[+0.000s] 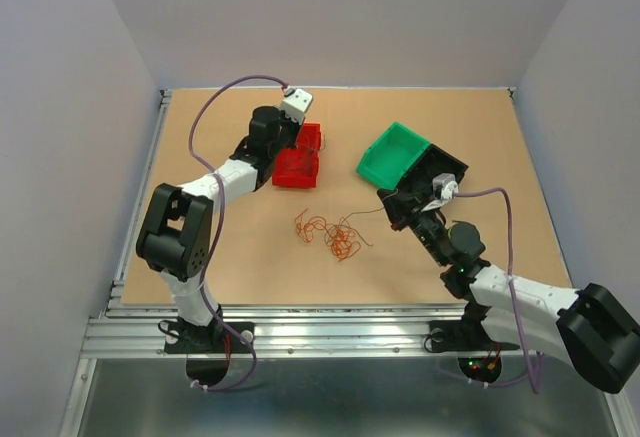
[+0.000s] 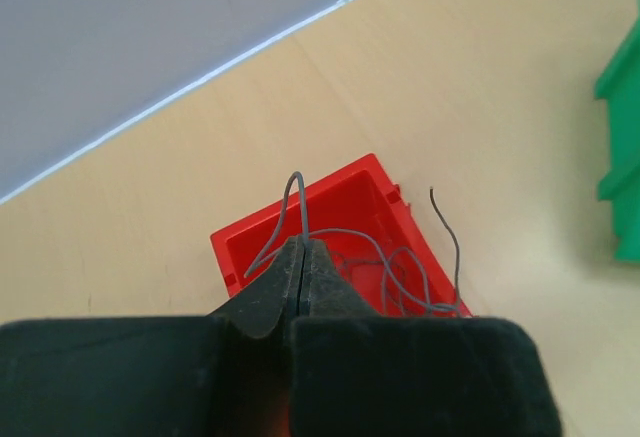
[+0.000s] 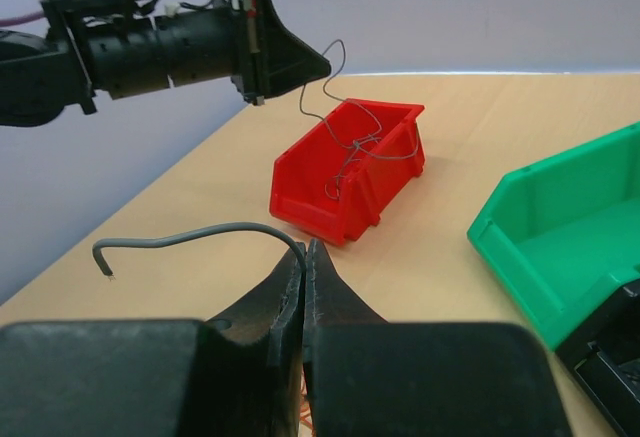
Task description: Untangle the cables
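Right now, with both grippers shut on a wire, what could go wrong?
1. The left gripper pinches the long grey wire, whose loops hang into the red bin; pulling away could snag the rim and tip the bin.
2. The right gripper holds the short grey wire only at its fingertips; it may slip out.

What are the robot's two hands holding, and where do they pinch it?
Left gripper pinches a thin grey wire at a bend near its end, over the red bin. Right gripper pinches a second grey wire near its free end.
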